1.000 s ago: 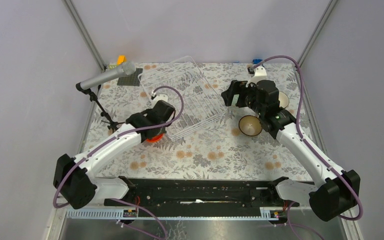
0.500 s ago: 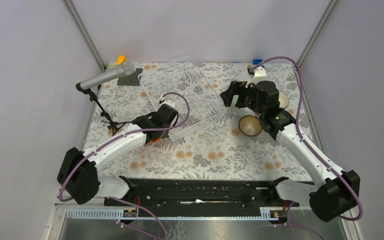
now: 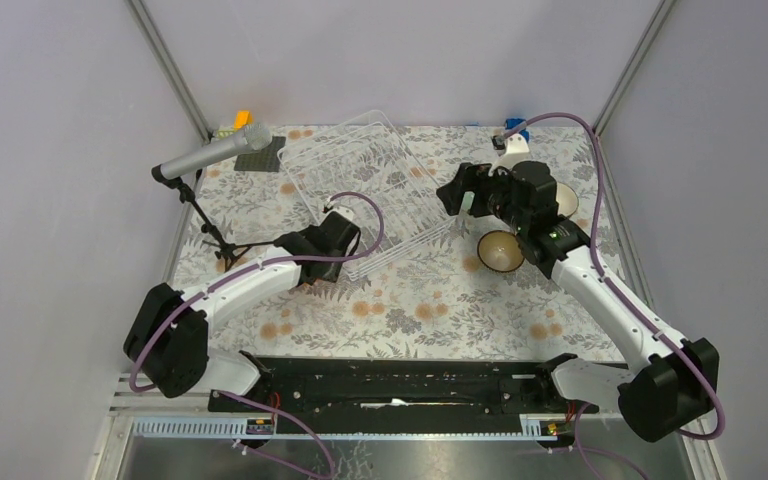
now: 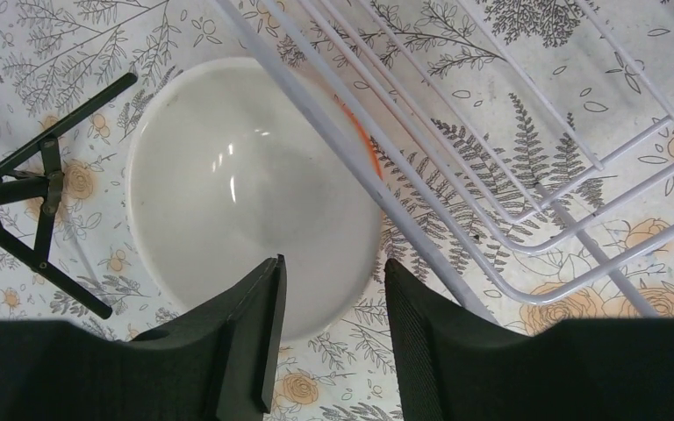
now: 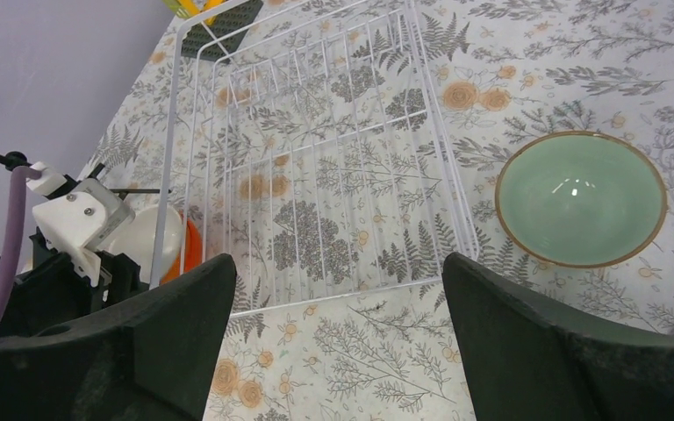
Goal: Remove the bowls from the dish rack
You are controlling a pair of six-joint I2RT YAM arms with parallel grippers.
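The orange bowl (image 4: 246, 184) is set beside the dish rack (image 5: 333, 175). The left gripper (image 4: 333, 289) and right gripper (image 5: 340, 272) are spread apart.

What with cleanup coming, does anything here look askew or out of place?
The rack sits skewed, diagonal to the edges of the table. The orange bowl lies close by its side, a rim wire crossing it in the left wrist view. Nothing looks spilled or broken.
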